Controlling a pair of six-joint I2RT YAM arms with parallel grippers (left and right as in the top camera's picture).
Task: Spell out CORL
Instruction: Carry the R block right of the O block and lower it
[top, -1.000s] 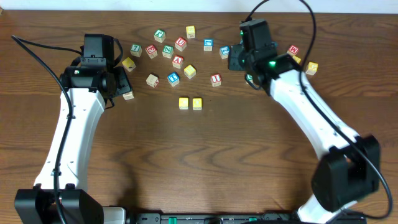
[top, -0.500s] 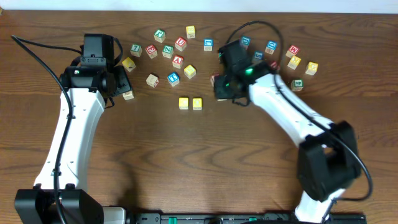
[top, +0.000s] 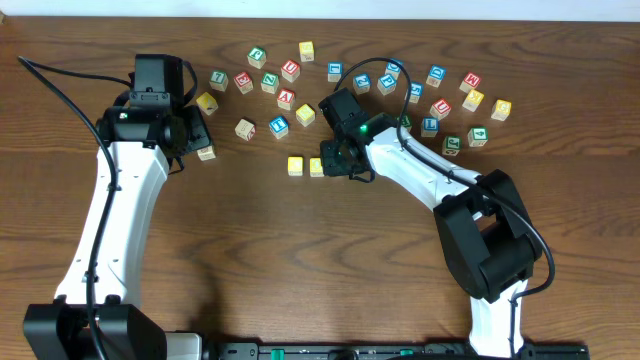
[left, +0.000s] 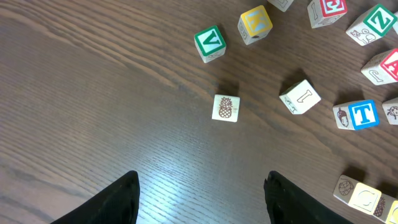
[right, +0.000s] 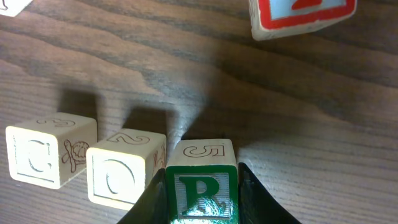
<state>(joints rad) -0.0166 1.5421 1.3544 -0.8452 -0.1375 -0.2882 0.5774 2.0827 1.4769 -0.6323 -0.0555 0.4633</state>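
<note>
Two pale wooden letter cubes, the C cube (right: 46, 158) and the O cube (right: 124, 174), sit side by side on the brown wood desk (left: 93, 93). The right claw (right: 200, 202) is clamped on the white-faced green R cube (right: 202, 180), just beside the O cube and extending the row. The left claw (left: 199, 205) is spread wide and holds nothing.

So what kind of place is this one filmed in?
Probably a robotics lab bench: a dark wood-grain table, a white left arm and right arm with loose cables, and small wooden letter cubes scattered across the far side.
</note>
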